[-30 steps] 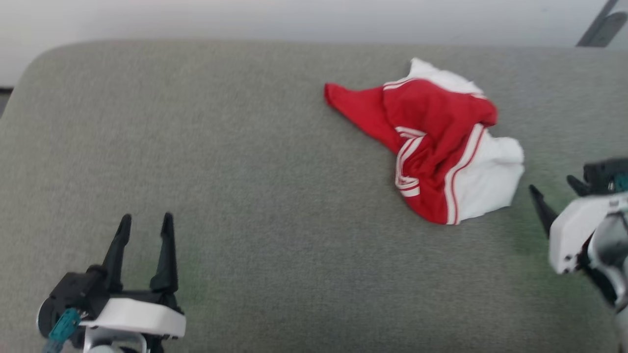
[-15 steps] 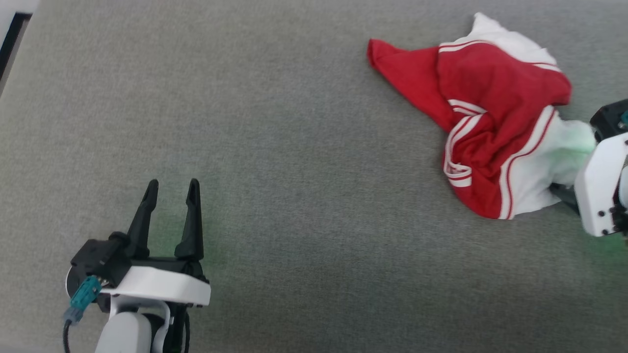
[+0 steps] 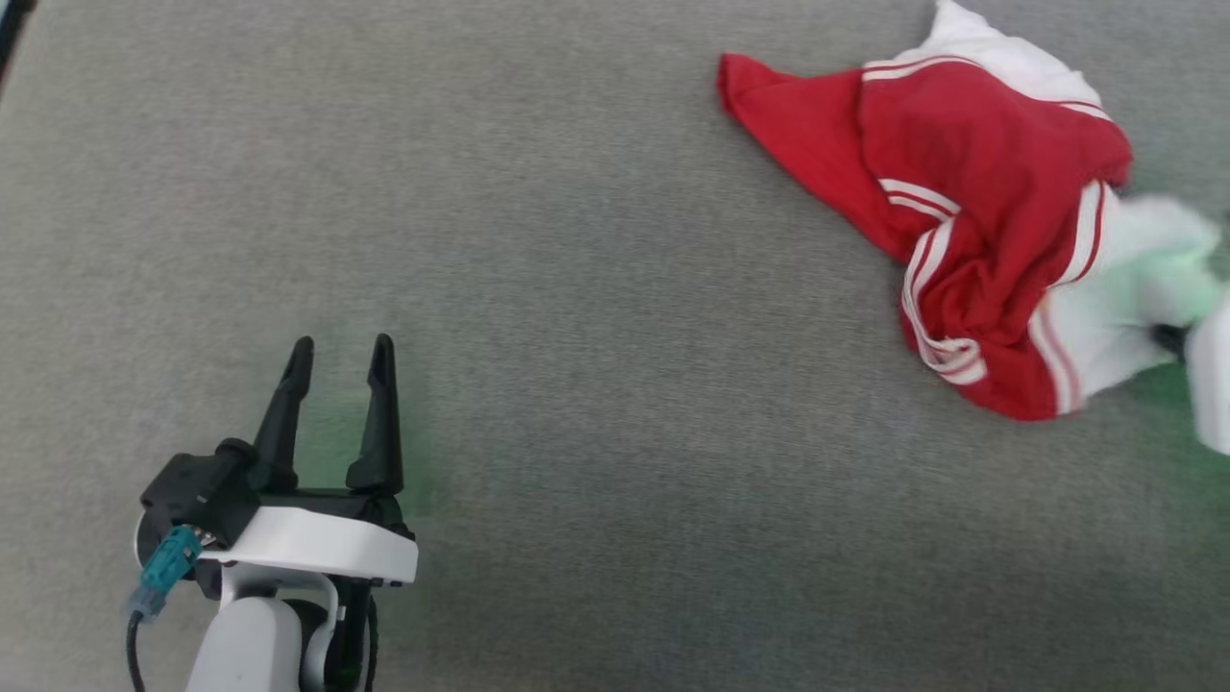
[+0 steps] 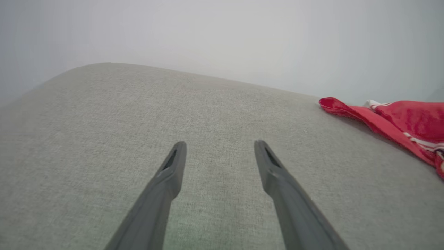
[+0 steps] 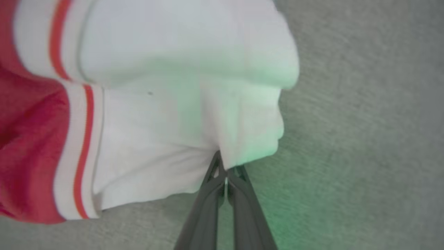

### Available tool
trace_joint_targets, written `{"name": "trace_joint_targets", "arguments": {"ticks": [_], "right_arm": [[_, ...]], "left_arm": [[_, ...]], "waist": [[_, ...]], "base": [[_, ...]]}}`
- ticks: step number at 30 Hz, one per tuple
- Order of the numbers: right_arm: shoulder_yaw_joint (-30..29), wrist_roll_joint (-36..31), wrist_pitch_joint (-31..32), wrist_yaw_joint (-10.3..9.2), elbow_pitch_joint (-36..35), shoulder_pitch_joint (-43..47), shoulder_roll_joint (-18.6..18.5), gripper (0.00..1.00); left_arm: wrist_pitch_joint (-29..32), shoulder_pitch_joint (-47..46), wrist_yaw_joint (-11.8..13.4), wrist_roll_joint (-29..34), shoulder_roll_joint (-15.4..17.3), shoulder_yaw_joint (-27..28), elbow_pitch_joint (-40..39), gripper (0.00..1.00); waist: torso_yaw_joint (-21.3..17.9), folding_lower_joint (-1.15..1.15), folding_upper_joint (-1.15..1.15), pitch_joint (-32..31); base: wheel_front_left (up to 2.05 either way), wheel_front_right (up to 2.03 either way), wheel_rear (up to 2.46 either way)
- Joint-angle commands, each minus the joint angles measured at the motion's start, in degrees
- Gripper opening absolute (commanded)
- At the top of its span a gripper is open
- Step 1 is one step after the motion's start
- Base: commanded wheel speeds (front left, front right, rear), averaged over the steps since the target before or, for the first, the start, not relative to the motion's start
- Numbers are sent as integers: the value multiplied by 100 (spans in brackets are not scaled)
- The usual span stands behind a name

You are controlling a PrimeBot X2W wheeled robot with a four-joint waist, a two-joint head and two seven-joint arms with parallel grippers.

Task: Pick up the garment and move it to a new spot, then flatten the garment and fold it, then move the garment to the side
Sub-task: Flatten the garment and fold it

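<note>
The garment (image 3: 971,202), a crumpled red T-shirt with white sleeves and striped trim, lies bunched at the upper right of the grey cushion. Its red tip shows at the right edge of the left wrist view (image 4: 392,118). My right gripper (image 5: 226,170) is shut on the edge of a white sleeve (image 5: 180,132), the cloth pinched between its tips; in the head view only a blurred white piece of that arm (image 3: 1213,384) shows at the right edge. My left gripper (image 3: 341,351) stands open at the lower left, far from the garment, with nothing between its fingers (image 4: 173,166).
The grey fabric cushion (image 3: 577,336) spreads across the head view. A pale wall (image 4: 222,34) rises beyond its far rounded edge in the left wrist view. A green glow falls on the cushion near each gripper.
My right gripper reached the white sleeve and shut on it; the sleeve now pulls right and the garment has bunched. The head camera tilted down. The left gripper stayed open.
</note>
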Motion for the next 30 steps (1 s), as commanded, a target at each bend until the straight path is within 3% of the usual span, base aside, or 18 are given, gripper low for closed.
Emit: {"name": "trace_joint_targets", "arguments": {"ticks": [1,12,20,27,29,30], "right_arm": [[-101,-103,32,-37,140,298,-115,0],[-2268,-604,-398,-33,63,1090,-368,0],[-3705,-1453,-927,-33,274,1184,-20,0],[-3913,-1883,-1374,-32,499,982,332,0],[-3895,-1925,-1621,-33,556,906,405,46],[-3883,-1958,-1772,-33,578,856,461,100]], "left_arm": [[-29,-83,-11,-10,40,16,-11,100],[-30,-230,-11,-17,244,-4,-104,100],[-29,-296,-11,-55,376,-29,-92,100],[-29,-332,-11,-66,435,-18,-59,100],[-29,-356,-11,-120,480,-77,-62,100],[-29,-375,-11,-140,536,-122,-72,100]], "waist": [[-85,0,0,-2],[-473,0,0,146],[-545,0,0,294],[-580,0,0,286],[-615,0,0,255],[-642,0,0,233]], "base": [[0,0,0],[0,0,0],[0,0,0],[0,0,0],[0,0,0],[0,0,0]]}}
